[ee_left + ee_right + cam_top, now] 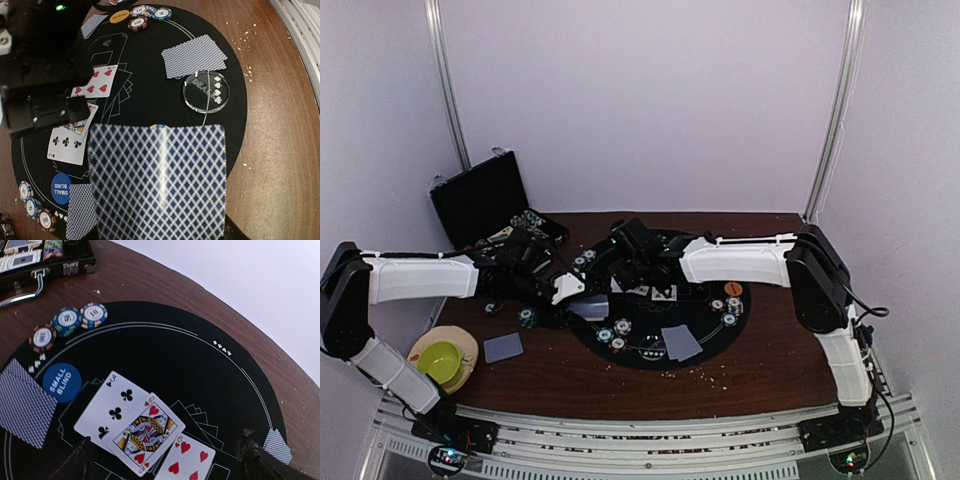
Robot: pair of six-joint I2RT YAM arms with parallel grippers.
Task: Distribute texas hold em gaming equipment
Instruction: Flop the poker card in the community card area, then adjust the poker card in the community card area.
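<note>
My left gripper (572, 291) is shut on a stack of blue-diamond-backed playing cards (157, 182) that fills its wrist view and hides the jaws. My right gripper (167, 460) hangs open just above the black round mat (165, 350), with one dark finger (75, 465) on each side of three face-up cards: the three of clubs (112, 405), the queen of hearts (145, 432) and the six of hearts (187, 462). A blue small blind disc (61, 382), three striped chips (67, 321) and a face-down pair (22, 402) lie to their left. A clear dealer button (206, 91) sits by another face-down pair (194, 56).
The black hinged case (480, 200) stands open at the back left. A green bowl on a plate (442, 358) and a lone face-down card (503, 347) lie left of the mat. An orange disc (733, 289) and chips (730, 305) sit on the mat's right side.
</note>
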